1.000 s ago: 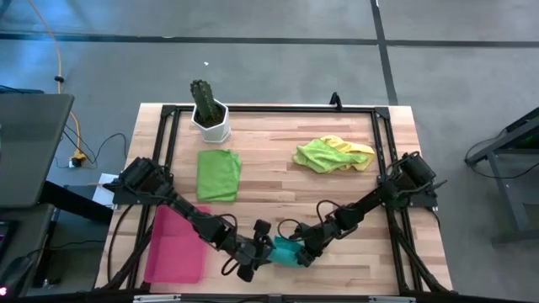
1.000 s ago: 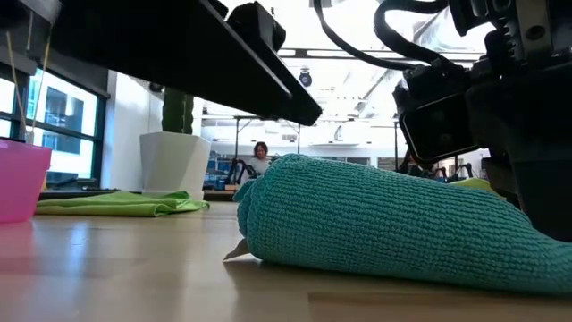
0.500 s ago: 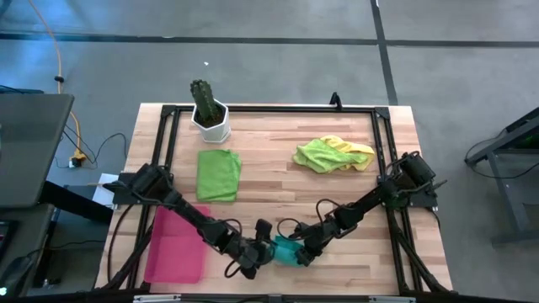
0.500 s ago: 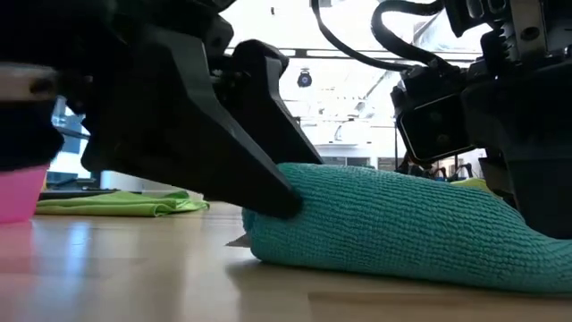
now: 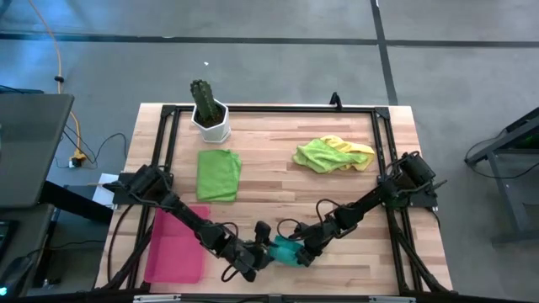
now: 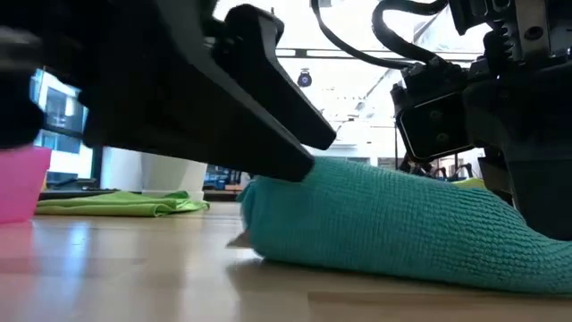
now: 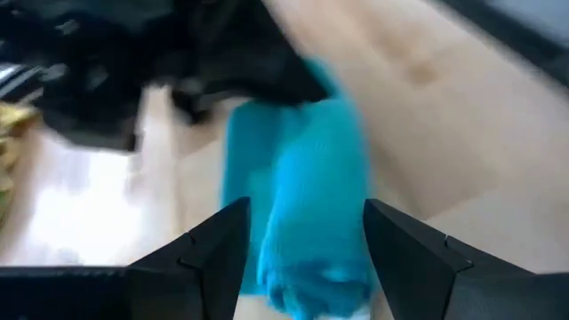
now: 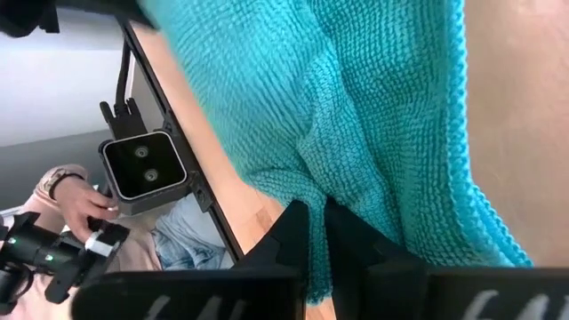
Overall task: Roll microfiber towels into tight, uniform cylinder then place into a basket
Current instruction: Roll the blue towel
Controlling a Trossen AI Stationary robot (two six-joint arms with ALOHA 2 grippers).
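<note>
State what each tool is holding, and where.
Right tool pinches the teal towel at its edge. Left tool, open around the roll's end, holds nothing.

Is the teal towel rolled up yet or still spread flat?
Rolled, not spread: the teal towel lies as a thick bundle on the table, between the open left gripper and the right gripper, shut on its edge.

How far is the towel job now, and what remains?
Done: nothing lies in the basket yet. In hand: the right claw is shut on the rolled teal towel; the left claw is open around its end. Left: the green towel, lime green towel and yellow towel.
</note>
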